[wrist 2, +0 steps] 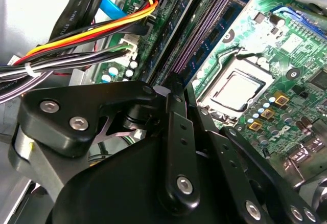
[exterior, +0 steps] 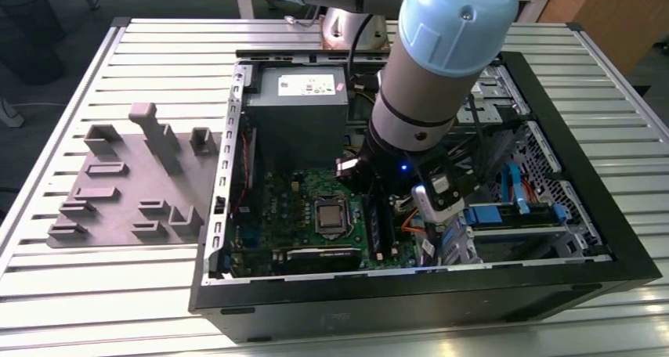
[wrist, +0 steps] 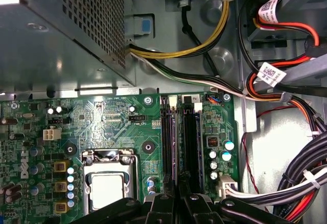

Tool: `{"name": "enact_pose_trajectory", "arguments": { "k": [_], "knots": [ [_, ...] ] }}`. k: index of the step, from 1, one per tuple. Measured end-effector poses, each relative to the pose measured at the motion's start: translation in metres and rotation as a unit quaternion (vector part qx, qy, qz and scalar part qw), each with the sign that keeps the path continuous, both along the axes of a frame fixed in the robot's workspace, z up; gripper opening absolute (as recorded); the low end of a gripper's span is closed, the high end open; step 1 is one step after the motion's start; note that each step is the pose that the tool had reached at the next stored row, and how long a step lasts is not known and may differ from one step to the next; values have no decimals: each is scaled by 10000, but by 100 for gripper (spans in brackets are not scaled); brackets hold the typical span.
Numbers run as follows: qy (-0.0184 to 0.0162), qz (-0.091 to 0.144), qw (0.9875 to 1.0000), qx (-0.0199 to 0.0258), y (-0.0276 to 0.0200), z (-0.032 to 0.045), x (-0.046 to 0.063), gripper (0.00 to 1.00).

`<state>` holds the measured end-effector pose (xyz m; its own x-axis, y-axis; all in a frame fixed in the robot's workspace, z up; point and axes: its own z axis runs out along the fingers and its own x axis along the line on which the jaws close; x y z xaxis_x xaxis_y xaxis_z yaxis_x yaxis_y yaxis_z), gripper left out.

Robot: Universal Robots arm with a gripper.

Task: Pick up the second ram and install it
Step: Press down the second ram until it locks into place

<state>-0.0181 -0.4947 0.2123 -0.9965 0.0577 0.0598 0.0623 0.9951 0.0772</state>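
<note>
Exterior view: the arm reaches into the open computer case [exterior: 616, 247], gripper [exterior: 389, 208] low over the motherboard [exterior: 303, 216]; grey tray [exterior: 125, 185] sits on the table [exterior: 63, 294].

Second wrist view: jaws together, over the memory slots [wrist 2: 196, 40].

First wrist view: two slots (parallel); whether the second ram [wrist: 166, 142] is the stick seated lengthwise in one, I cannot tell.

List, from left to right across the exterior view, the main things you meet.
Grey plastic tray → power supply box → CPU socket → robot arm → blue drive bracket.
</note>
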Motion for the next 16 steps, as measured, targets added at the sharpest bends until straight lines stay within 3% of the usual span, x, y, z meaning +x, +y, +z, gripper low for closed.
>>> {"name": "enact_pose_trajectory", "arguments": {
  "k": [16],
  "knots": [
    [0, 4, 10000, 8, 14, -10, -1, 14]
  ]
}}
